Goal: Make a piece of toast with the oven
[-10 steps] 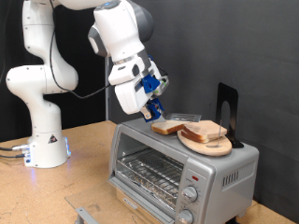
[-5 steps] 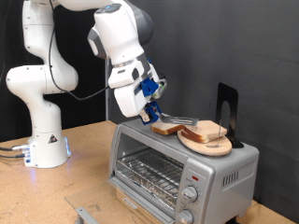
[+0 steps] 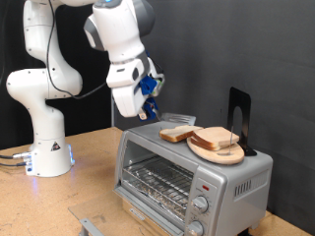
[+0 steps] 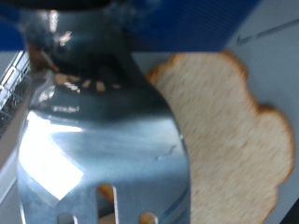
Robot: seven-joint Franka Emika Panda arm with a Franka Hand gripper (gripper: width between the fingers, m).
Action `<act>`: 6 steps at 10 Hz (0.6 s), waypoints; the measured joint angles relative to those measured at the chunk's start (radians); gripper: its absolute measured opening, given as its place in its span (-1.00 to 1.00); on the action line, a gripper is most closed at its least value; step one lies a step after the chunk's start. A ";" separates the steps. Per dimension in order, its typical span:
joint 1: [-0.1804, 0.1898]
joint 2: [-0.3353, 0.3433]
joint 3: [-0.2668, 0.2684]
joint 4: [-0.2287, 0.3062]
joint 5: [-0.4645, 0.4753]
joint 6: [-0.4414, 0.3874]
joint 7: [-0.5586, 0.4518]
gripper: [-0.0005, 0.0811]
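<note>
Desk: you have a pale wooden desk (image 3: 94,172) with a visible chipboard grain, set against a black backdrop; the grey metal handle of the lowered oven door shows at its near edge.
Oven: one oven (image 3: 192,177) of brushed silver metal stands on the desk at the exterior view's right; its glass door is folded down open, the wire rack shows inside, and two round knobs (image 3: 200,206) sit under a small red light at the near right corner.
Robot base: the white arm's base stands at the exterior view's left, farther back on the desk, with a blue glow at its foot.
Piece of toast: one squarish piece of toast (image 3: 177,133), pale face and brown crust, lies flat on the oven's top, left of a round wooden board (image 3: 209,151).
Slices: on that board you can count about two more slices (image 3: 220,138), stacked.
Spatula: a shiny metal spatula (image 4: 103,140) with slots; in the wrist view its blade overlaps the piece of toast's edge.
Gripper: the gripper (image 3: 150,98) hangs above the oven's far left corner, closed on the spatula's handle.
Stand: one black upright stand (image 3: 239,118) rises behind the board.
</note>
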 joint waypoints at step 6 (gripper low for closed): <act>-0.021 -0.129 -0.049 -0.081 -0.057 -0.151 -0.015 0.00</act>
